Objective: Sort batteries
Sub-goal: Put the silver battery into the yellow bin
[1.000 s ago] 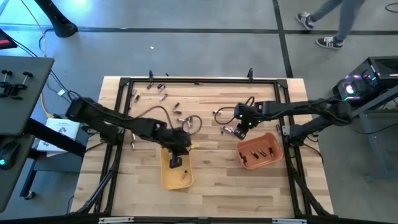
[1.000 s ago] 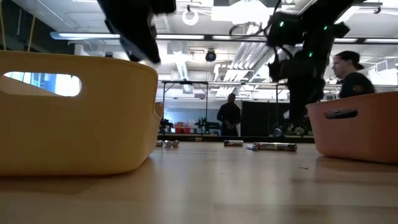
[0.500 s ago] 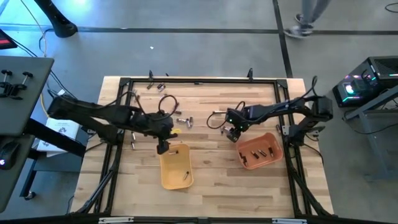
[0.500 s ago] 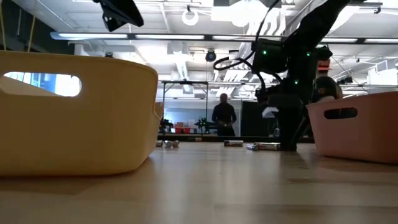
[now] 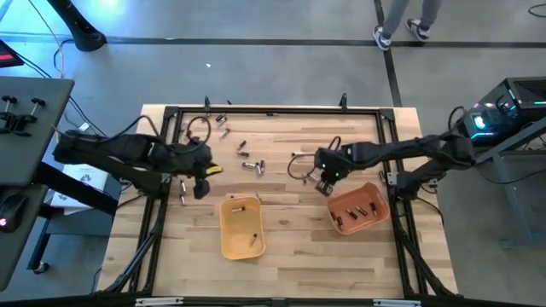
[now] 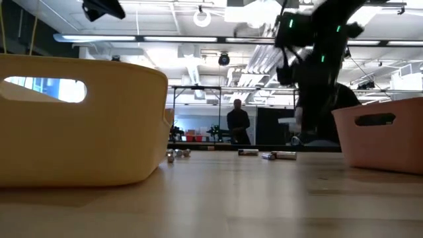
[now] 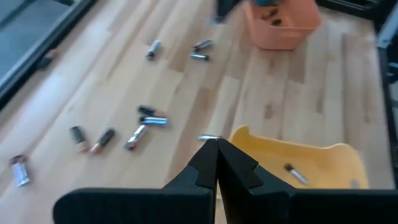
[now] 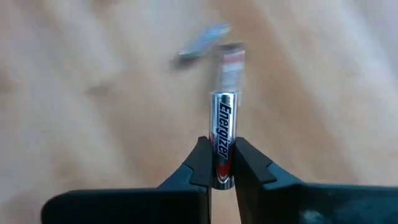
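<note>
Silver battery [image 8: 223,146] pinched only by its end in right claw [image 8: 222,163] near orange tray [image 5: 358,209], could pivot or slip out; left claw [image 7: 217,163] empty, closed, over the surface

Two trays sit on the counter [image 5: 290,256]: one yellow tray [image 5: 241,228] and one orange tray [image 5: 357,207]. The yellow tray holds two batteries [image 5: 253,239]; the orange one holds about four. Two arms work there. One person stands far behind.

Yellow tray [image 5: 241,228], orange tray [image 5: 357,208], batteries [image 5: 251,165] scattered on table [image 5: 290,256].
</note>
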Controlling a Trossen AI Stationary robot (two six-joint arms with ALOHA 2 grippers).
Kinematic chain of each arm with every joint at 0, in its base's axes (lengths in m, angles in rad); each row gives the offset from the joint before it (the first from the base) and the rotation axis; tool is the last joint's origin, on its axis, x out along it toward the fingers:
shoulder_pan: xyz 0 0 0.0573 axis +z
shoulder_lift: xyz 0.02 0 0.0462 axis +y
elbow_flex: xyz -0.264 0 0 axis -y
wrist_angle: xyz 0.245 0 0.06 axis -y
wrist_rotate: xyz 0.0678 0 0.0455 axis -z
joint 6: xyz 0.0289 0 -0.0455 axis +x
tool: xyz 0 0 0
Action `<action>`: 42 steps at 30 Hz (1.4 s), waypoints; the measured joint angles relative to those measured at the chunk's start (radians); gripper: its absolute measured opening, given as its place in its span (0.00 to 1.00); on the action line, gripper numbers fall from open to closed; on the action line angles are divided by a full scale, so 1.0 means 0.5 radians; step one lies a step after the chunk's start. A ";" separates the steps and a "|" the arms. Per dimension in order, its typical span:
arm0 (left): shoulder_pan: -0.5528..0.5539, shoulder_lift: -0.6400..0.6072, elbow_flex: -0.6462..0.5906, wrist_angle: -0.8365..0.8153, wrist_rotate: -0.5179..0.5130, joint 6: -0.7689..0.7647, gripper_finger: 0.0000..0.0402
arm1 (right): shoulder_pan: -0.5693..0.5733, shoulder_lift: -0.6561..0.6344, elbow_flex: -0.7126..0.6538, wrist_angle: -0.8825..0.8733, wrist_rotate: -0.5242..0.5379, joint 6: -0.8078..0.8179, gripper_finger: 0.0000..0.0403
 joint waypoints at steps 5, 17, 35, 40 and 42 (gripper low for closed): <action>0.028 -0.132 -0.085 0.003 -0.039 -0.008 0.00 | 0.312 0.033 0.223 0.457 -0.129 0.215 0.05; 0.069 -0.166 -0.198 0.031 -0.011 -0.024 0.00 | 0.564 0.944 0.963 1.154 -0.122 0.307 0.05; 0.063 -0.187 -0.198 0.020 0.083 0.064 0.00 | 0.484 1.156 1.837 -0.290 0.069 -0.262 0.52; 0.063 -0.191 -0.197 0.021 0.181 0.125 0.00 | 0.334 0.912 1.301 -0.571 0.121 -0.220 0.49; 0.064 -0.191 -0.197 0.022 0.201 0.158 0.00 | 0.243 0.750 1.013 -0.521 0.049 -0.145 0.49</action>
